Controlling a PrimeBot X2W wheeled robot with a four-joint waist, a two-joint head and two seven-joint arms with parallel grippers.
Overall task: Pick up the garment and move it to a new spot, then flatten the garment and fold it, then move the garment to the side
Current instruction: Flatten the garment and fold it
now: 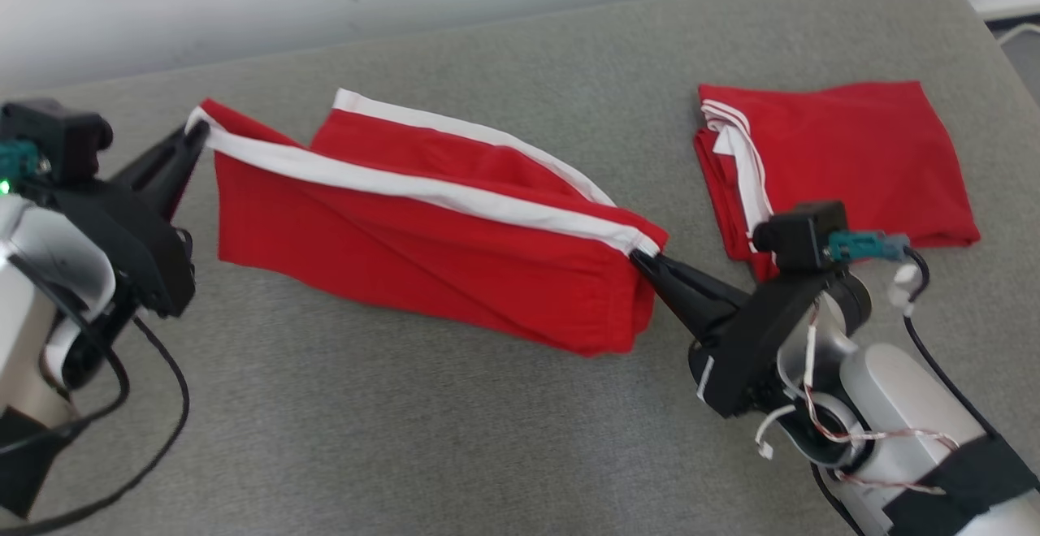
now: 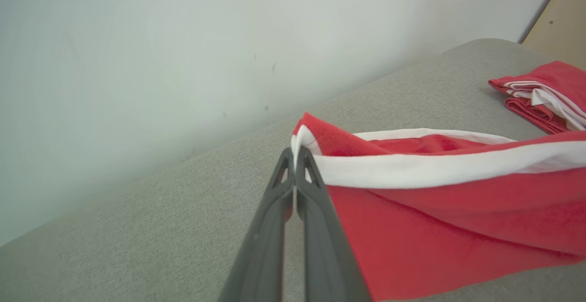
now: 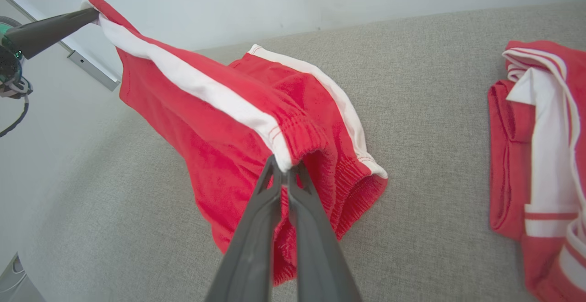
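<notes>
While the left gripper (image 1: 195, 131) and right gripper (image 1: 642, 258) each pinch one end, the red shorts (image 1: 422, 268) hang stretched between them, white stripe (image 1: 406, 185) along the top.

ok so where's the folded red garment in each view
Head view: folded garment upper right, beyond the right gripper.
Left wrist view: folded garment at the right edge, upper half.
Right wrist view: folded garment along the right edge.
Shared landmark: the white stripe on the held shorts.
</notes>
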